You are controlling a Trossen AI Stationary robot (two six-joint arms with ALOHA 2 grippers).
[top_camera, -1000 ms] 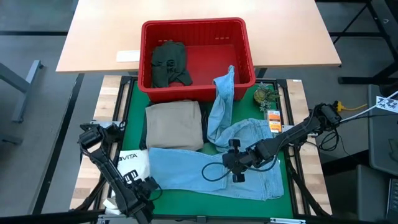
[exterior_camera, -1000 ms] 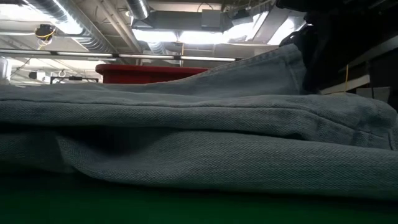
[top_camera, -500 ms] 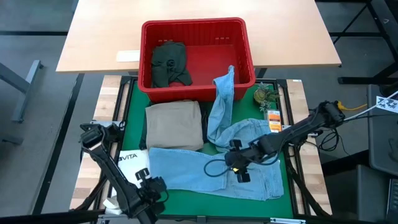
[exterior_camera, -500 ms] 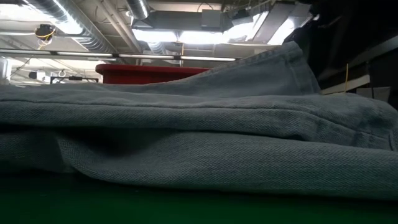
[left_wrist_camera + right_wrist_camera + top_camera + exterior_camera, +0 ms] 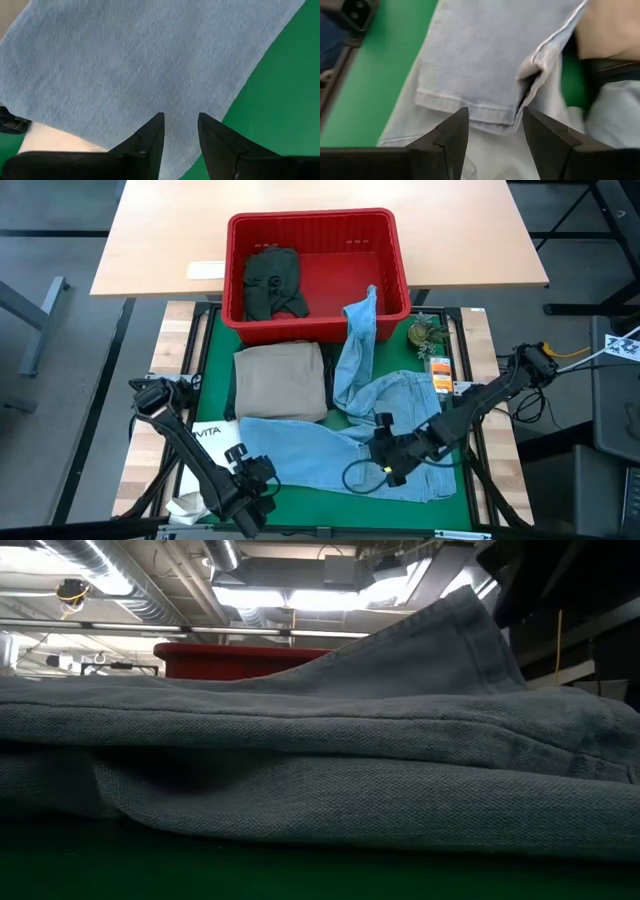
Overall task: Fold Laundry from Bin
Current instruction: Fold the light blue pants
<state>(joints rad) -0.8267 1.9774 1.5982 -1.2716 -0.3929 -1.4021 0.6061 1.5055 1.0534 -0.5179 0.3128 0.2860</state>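
Overhead view: light blue jeans lie long axis across the green bench, one leg trailing up to the bin. Right hand hovers over their near right end; left hand at their near left corner.

Left wrist view: fingers slightly parted, empty, denim edge beneath.

Right wrist view: fingers spread, empty, above the hem.

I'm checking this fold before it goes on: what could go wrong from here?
1. One leg of the light blue jeans hangs over the red bin's rim; pulling may drag the bin.
2. The right tool is open above a bunched hem and may catch only one layer.
3. The left tool hovers at the edge, near the white tote bag.
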